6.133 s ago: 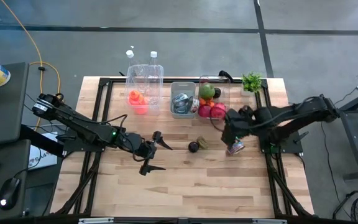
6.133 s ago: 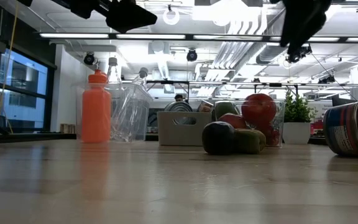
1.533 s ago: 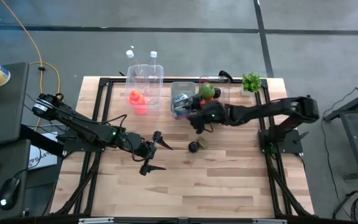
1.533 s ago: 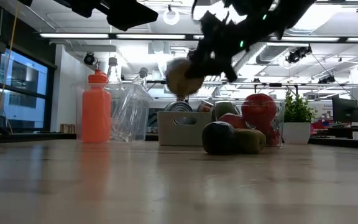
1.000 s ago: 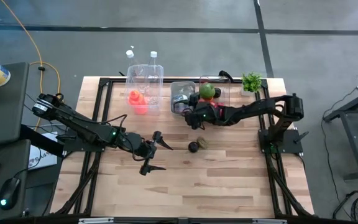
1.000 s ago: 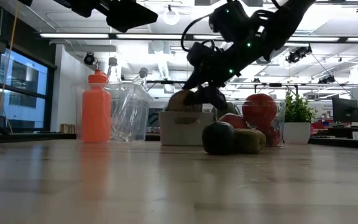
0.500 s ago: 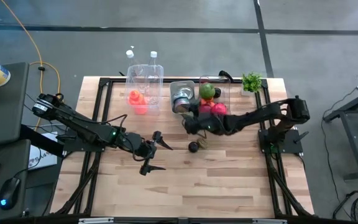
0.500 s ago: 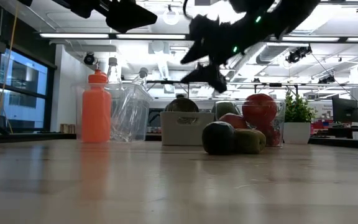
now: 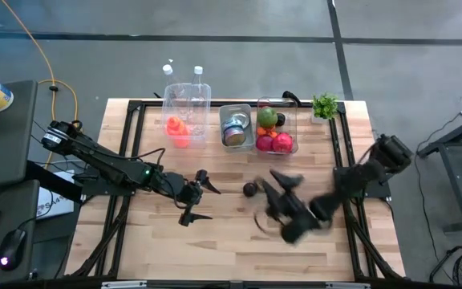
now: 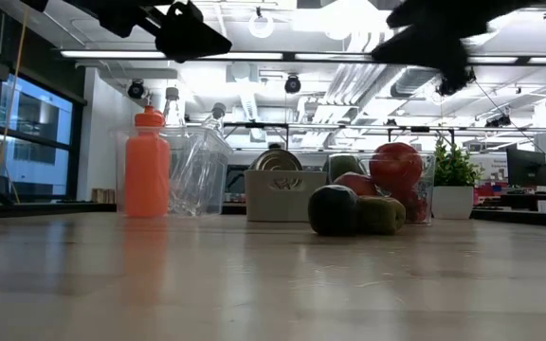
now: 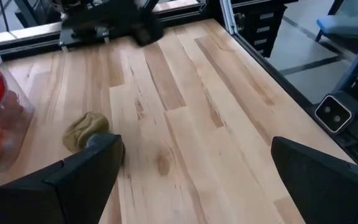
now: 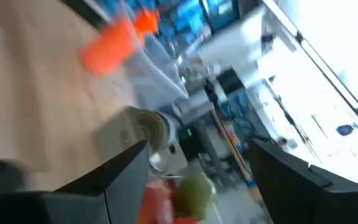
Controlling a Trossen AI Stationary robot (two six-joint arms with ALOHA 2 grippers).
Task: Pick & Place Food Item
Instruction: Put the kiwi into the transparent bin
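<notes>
A tin can (image 9: pixel 233 130) lies in the middle bin (image 9: pixel 224 115) at the table's far edge; in the low view the can (image 10: pixel 278 159) shows above the bin's white wall (image 10: pixel 282 197). My right gripper (image 9: pixel 269 201) is open and empty, blurred, above the table's middle, near of the loose fruits. Its wrist view looks back at the can (image 12: pixel 145 130). My left gripper (image 9: pixel 203 201) hangs open and empty left of the table's middle. A dark round fruit (image 9: pixel 250 189) and a brownish-green fruit (image 11: pixel 86 129) rest on the wood side by side.
A clear bin holds an orange bottle (image 9: pixel 176 128) and clear bottles; the right bin holds red and green fruits (image 9: pixel 273 132). A small potted plant (image 9: pixel 325 105) stands at the far right corner. Bare wood (image 9: pixel 239 249) lies along the near edge.
My right gripper lowered the can into the middle bin, opened and let it go, rose, then swung fast toward the near edge over the table's middle. The can stays in the bin.
</notes>
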